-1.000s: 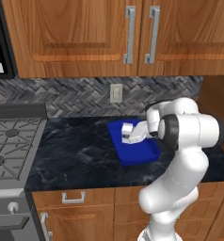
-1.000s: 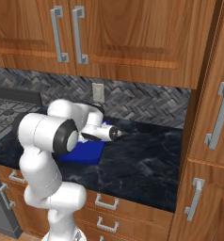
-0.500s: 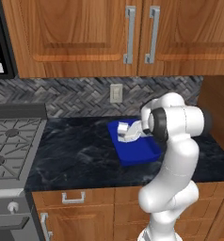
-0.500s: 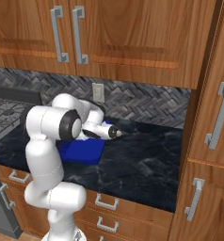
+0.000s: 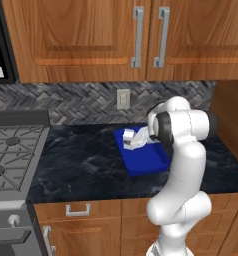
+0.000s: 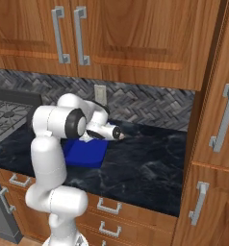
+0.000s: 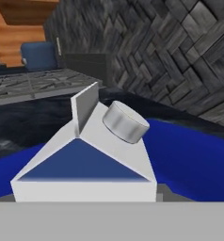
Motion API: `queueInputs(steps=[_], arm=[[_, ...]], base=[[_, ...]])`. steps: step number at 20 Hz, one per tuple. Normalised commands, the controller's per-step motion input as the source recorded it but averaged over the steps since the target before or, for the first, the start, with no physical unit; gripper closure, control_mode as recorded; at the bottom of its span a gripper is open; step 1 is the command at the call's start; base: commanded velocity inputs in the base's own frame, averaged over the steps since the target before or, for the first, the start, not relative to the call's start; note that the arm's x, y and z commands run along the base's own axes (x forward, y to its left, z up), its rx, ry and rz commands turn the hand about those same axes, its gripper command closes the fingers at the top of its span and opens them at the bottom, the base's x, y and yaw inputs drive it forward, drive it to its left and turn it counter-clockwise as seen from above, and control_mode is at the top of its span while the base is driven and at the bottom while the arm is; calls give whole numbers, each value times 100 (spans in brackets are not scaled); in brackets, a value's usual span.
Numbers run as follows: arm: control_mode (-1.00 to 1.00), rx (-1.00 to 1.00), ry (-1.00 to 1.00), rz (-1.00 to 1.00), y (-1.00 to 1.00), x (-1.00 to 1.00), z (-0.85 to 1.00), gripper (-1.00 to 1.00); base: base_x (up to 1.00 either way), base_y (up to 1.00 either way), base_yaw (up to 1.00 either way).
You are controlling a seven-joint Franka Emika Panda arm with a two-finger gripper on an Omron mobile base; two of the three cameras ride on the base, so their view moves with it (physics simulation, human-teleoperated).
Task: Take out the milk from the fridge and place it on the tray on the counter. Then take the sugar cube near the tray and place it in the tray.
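The milk, a white carton with a dark blue band, hangs tilted low over the back part of the bright blue tray on the black counter. My gripper is shut on it, mostly hidden behind my forearm. In the hand view the carton's gabled top and round grey cap sit very close, with the tray beneath. From the right, my hand reaches over the tray. The sugar cube and the fridge are out of view.
A grey gas stove adjoins the counter on the left, with a blue pot beyond it. A herringbone backsplash with an outlet runs behind. A tall wooden cabinet closes the counter's right end.
My elbow has swung left and the arm stands more upright. The carton has shifted slightly left over the tray, still held.
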Motion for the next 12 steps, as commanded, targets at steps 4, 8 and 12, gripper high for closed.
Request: queueInputs(steps=[4, 8, 12], arm=[[-100, 0, 0, 0, 1, 10, -36, 100], [-100, 0, 0, 0, 2, 0, -22, -100], [-100, 0, -1, 0, -5, 0, -1, -100]], base=[[0, 0, 0], [0, 0, 0], [0, 0, 0]])
